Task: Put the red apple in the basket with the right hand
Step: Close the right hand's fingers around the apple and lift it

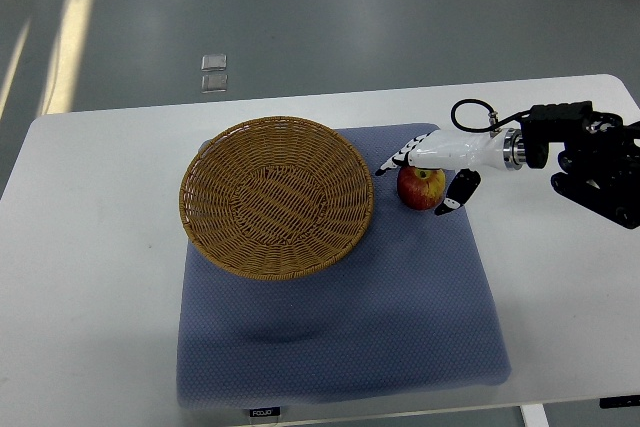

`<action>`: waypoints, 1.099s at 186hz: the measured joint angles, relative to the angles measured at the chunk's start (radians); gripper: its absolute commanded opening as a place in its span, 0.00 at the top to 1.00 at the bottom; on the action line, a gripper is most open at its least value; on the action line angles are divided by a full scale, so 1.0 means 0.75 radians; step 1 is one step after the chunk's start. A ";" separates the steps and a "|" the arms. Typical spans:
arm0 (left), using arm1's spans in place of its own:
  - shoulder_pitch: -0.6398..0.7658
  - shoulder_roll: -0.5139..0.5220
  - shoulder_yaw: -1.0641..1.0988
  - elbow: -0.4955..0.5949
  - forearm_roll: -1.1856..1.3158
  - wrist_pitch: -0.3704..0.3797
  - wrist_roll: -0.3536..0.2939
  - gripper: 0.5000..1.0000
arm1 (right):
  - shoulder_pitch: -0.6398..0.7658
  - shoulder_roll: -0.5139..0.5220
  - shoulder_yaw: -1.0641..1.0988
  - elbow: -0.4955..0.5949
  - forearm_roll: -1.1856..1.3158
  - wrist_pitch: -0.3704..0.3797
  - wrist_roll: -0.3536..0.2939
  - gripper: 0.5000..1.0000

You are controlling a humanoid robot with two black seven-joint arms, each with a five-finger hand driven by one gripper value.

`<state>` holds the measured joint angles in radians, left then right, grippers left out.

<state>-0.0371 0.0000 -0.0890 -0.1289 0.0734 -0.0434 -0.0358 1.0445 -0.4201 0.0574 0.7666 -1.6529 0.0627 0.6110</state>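
Red apple (422, 188) is sitting on the blue mat (340, 327), just right of the basket (275, 197), w/ a small gap between apple and rim. Right hand (432, 169) is reaching in from the right edge and hovering over the apple: white fingers (395, 159) are stretching past its top-left side, thumb (458, 193) is hanging down at its right side. Fingers are spread, not clamping the fruit; can't tell if any are touching it. Basket is lying on the mat's upper-left part, tilted a bit, inside empty. Mat is covering the bench (90, 277) centre; front half of the mat is lying bare. Bench is running wide on both sides.
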 measured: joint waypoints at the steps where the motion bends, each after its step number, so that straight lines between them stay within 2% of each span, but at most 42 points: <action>1: 0.000 0.000 0.000 0.000 0.000 0.000 0.000 0.00 | 0.000 0.000 -0.001 0.000 0.000 0.000 0.000 0.19; 16: 0.000 0.000 0.000 0.000 0.000 0.000 0.000 0.00 | 0.005 0.006 -0.011 -0.015 -0.001 -0.002 0.000 0.23; 32: 0.000 0.000 0.000 0.000 0.000 0.000 0.000 0.00 | 0.006 0.008 -0.015 -0.035 -0.003 -0.008 0.000 0.34; 66: 0.000 0.000 0.000 0.000 0.000 0.000 0.000 0.00 | 0.006 0.009 -0.019 -0.044 -0.014 -0.014 0.000 0.49; 75: 0.000 0.000 0.000 0.000 0.000 0.000 0.000 0.00 | 0.008 0.009 -0.019 -0.044 -0.015 -0.014 0.000 0.57; 83: 0.000 0.000 0.000 0.000 0.000 0.000 0.000 0.00 | 0.009 0.009 -0.019 -0.044 -0.015 -0.014 0.000 0.61; 144: 0.000 0.000 0.000 0.000 0.000 0.001 0.000 0.00 | 0.050 -0.001 -0.016 -0.045 -0.015 -0.014 0.000 0.60; 204: 0.000 0.000 0.000 0.000 0.000 0.001 0.000 0.00 | 0.207 -0.011 0.000 -0.049 -0.006 -0.016 0.000 0.59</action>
<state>-0.0372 0.0000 -0.0890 -0.1289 0.0734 -0.0429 -0.0357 1.2000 -0.4286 0.0570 0.7301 -1.6572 0.0511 0.6108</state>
